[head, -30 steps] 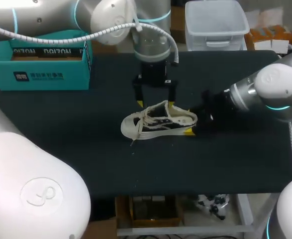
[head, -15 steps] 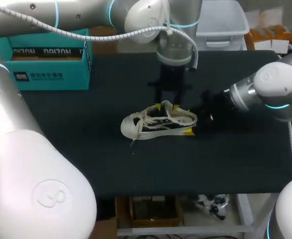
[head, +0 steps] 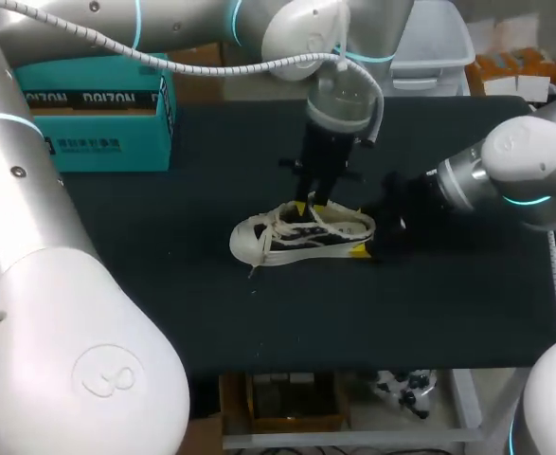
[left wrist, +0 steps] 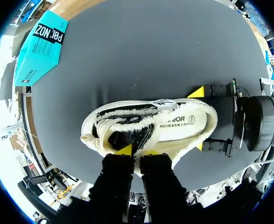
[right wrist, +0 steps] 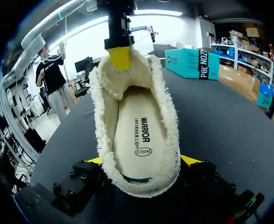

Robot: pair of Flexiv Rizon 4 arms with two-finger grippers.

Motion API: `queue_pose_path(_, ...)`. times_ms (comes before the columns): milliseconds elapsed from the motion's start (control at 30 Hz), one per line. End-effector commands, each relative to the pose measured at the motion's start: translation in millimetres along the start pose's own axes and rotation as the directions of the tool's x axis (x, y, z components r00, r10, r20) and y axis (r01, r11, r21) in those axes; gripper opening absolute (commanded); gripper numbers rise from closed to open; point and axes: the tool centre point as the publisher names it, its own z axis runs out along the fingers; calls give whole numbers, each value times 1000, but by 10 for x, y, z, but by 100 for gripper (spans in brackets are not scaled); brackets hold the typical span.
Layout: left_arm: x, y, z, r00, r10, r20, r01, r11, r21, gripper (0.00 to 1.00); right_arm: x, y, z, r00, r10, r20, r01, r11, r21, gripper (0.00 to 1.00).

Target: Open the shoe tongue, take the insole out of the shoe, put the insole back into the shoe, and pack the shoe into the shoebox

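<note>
Cream-white shoe (head: 301,232) with fuzzy, frayed edging, black side panels and pale laces (head: 279,221); cream insole (right wrist: 139,140) with small black print. Teal shoebox (head: 93,118) with white lettering, on a matte black table (head: 164,313). Bright yellow tips on the black fingers of left gripper (left wrist: 137,150) and right gripper (right wrist: 141,161); silver-white arms (head: 529,156) with thin cyan rings.

A matte black table (head: 164,284) fills the workspace
</note>
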Motion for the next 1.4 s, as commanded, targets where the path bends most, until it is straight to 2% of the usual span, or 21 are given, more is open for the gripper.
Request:
queue_pose_path(33,-162,73,1,998,5,-59,-4,1000,15,0,28,-56,97,1000,-2,-1,2,1000,-3,0)
queue_pose_path(367,-610,133,4,967,37,-253,-23,998,55,0,28,-56,97,1000,-2,-1,2,1000,-3,0)
queue_pose_path(567,-862,39,126,933,53,-356,-47,999,26,0,28,-56,97,1000,-2,-1,2,1000,-3,0)
queue_pose_path(900,-894,-117,331,916,96,-390,-117,993,-31,0,28,-56,97,1000,-2,-1,2,1000,-3,0)
queue_pose_path(933,-892,-119,333,912,105,-397,-129,991,-34,2,28,-56,97,1000,-2,-1,2,1000,-3,0)
queue_pose_path(967,-892,-121,333,911,113,-397,-138,990,-35,13,28,-56,97,1000,-2,-1,2,1000,-3,0)
queue_pose_path(1033,-901,-100,300,907,131,-401,-154,988,-26,27,28,-56,97,1000,-2,-1,2,1000,-3,0)
queue_pose_path(1100,-913,-56,238,901,154,-406,-171,985,-6,40,28,-56,97,1000,-2,-1,2,1000,-3,0)
queue_pose_path(1133,-920,-26,197,898,168,-408,-180,984,9,43,28,-56,97,1000,-2,-1,2,1000,-3,0)
queue_pose_path(1300,-960,151,-93,873,251,-418,-225,968,112,47,28,-56,97,1000,-2,-1,2,1000,-3,0)
queue_pose_path(1400,-956,259,-295,858,325,-398,-271,944,186,46,28,-56,97,1000,-2,-1,2,1000,-3,0)
